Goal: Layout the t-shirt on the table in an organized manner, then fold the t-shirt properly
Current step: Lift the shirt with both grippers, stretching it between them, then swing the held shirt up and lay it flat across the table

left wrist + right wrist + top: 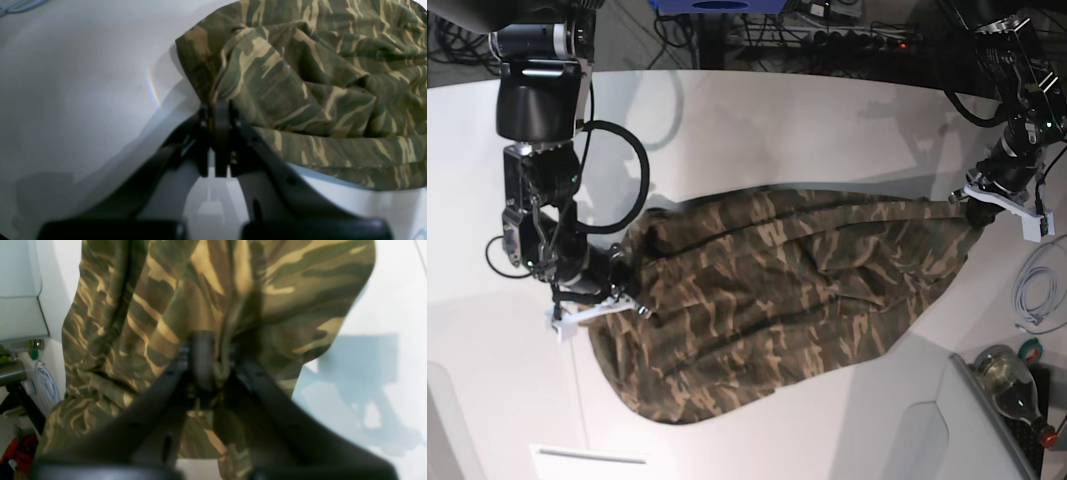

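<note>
The table [827, 120] carries the t-shirt [777, 300], which hangs stretched between my two arms, its long axis running from one to the other, neither nearer. It is camouflage cloth, creased and sagging in the middle. My right end effector [210, 360] is clamped on one bunched edge, my left end effector [217, 110] on the opposite edge.

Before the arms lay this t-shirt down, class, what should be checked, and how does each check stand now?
1. Left gripper holds cloth: ok, jaws shut on the t-shirt.
2. Right gripper holds cloth: ok, fabric bunched between the jaws.
3. T-shirt stretched between both arms: ok.
4. Cloth smooth: not ok, deep wrinkles.
5. Which parts are held: cannot tell.
6. Bare table beside the shirt: ok.
</note>
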{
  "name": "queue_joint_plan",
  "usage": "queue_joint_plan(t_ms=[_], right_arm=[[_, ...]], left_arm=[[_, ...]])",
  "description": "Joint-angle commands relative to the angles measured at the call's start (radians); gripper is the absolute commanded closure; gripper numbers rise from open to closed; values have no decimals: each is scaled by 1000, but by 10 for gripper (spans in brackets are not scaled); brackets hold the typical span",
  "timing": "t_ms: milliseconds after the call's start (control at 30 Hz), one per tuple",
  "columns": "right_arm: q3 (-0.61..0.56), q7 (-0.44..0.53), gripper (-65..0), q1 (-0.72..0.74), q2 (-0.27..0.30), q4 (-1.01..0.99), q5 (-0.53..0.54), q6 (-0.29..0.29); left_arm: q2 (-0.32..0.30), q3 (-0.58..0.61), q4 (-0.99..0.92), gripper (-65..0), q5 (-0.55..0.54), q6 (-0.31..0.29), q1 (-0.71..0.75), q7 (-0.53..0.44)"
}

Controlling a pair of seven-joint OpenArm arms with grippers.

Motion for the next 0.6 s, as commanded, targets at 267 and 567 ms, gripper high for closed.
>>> queue_joint_plan(t_ms=[267, 567], right_arm=[[68, -191, -5, -340, 6, 617, 12, 10], [100, -193, -6, -478, 23, 699, 3, 10]], left_arm=[[-36, 3, 136, 0, -13, -8, 101, -18], [-48, 204, 97, 0, 79, 6, 38, -18]])
